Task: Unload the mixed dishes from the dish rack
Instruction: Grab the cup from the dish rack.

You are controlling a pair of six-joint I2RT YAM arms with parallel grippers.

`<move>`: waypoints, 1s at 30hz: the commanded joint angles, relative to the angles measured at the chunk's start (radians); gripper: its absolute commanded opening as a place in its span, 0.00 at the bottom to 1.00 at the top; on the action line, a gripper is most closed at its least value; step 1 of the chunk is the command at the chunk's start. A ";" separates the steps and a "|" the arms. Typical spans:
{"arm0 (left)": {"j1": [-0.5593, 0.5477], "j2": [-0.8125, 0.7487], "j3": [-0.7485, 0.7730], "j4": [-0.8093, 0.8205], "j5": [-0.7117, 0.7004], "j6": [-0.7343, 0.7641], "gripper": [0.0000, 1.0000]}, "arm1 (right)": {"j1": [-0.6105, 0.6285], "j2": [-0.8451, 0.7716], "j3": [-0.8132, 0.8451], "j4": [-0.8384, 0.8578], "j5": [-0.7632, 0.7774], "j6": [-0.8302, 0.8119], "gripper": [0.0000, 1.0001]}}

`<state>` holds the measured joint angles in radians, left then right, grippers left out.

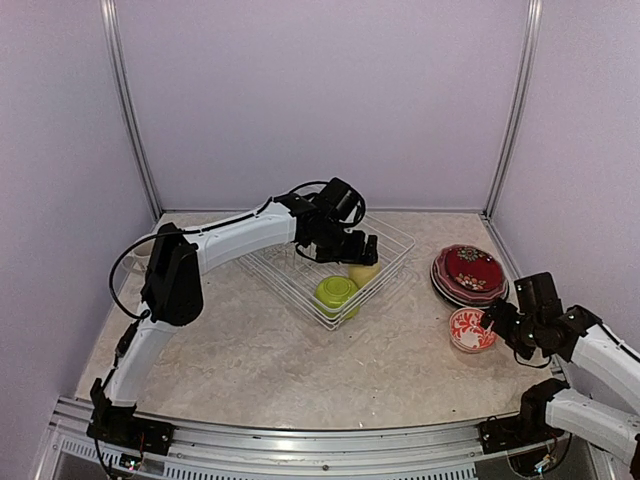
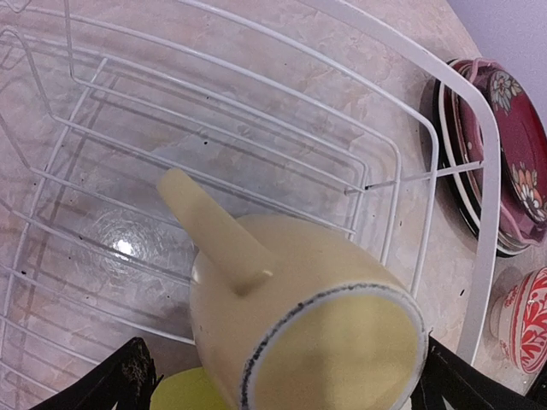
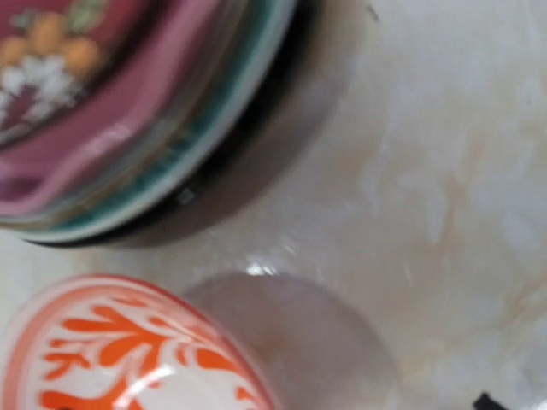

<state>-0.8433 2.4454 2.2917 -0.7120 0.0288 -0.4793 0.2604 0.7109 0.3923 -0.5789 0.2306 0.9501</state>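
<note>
My left gripper [image 1: 364, 252] is open around the pale yellow cup [image 1: 363, 272], which sits tilted in the white wire dish rack [image 1: 395, 236]. In the left wrist view the cup [image 2: 299, 316] fills the space between my dark fingers [image 2: 128, 380], handle pointing up-left. The lime green bowl [image 1: 337, 292] sits in the rack's near corner, beside the cup [image 2: 179, 395]. My right gripper [image 1: 497, 318] is open beside the small red-white bowl [image 1: 470, 330], which stands on the table. Only one fingertip [image 3: 487, 400] shows in the right wrist view, apart from the bowl [image 3: 120, 350].
A stack of plates [image 1: 468, 272], a red flowered one on top, stands on the table right of the rack; it also shows in the wrist views [image 2: 504, 145] [image 3: 128, 102]. White walls with metal posts [image 1: 510, 110] close in the table.
</note>
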 commanded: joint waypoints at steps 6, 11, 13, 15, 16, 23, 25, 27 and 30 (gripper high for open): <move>0.008 0.116 0.161 -0.042 0.028 0.029 0.99 | -0.009 -0.091 0.089 -0.031 0.000 -0.109 1.00; 0.016 0.156 0.199 -0.038 0.041 0.018 0.97 | -0.009 -0.103 0.147 -0.054 -0.026 -0.146 1.00; 0.016 0.162 0.201 -0.038 0.043 0.016 0.92 | -0.009 -0.107 0.169 -0.063 -0.022 -0.164 1.00; 0.016 0.159 0.200 -0.043 0.030 0.017 0.84 | -0.009 -0.114 0.183 -0.063 -0.022 -0.177 1.00; 0.016 0.157 0.200 -0.047 0.024 0.019 0.81 | -0.009 -0.117 0.186 -0.060 -0.022 -0.183 1.00; 0.041 0.109 0.173 -0.070 0.056 -0.045 0.56 | -0.009 -0.111 0.216 -0.026 -0.072 -0.264 1.00; 0.046 0.086 0.158 -0.069 0.071 -0.055 0.52 | -0.010 -0.108 0.219 0.003 -0.123 -0.290 1.00; 0.051 0.064 0.150 -0.072 0.088 -0.060 0.47 | -0.009 -0.102 0.221 0.033 -0.192 -0.322 1.00; 0.061 0.010 0.128 -0.072 0.106 -0.061 0.41 | -0.009 -0.088 0.226 0.087 -0.314 -0.383 1.00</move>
<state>-0.8013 2.5477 2.4516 -0.7506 0.0990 -0.5190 0.2592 0.6071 0.5888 -0.5705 0.0826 0.6685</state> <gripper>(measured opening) 0.791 0.997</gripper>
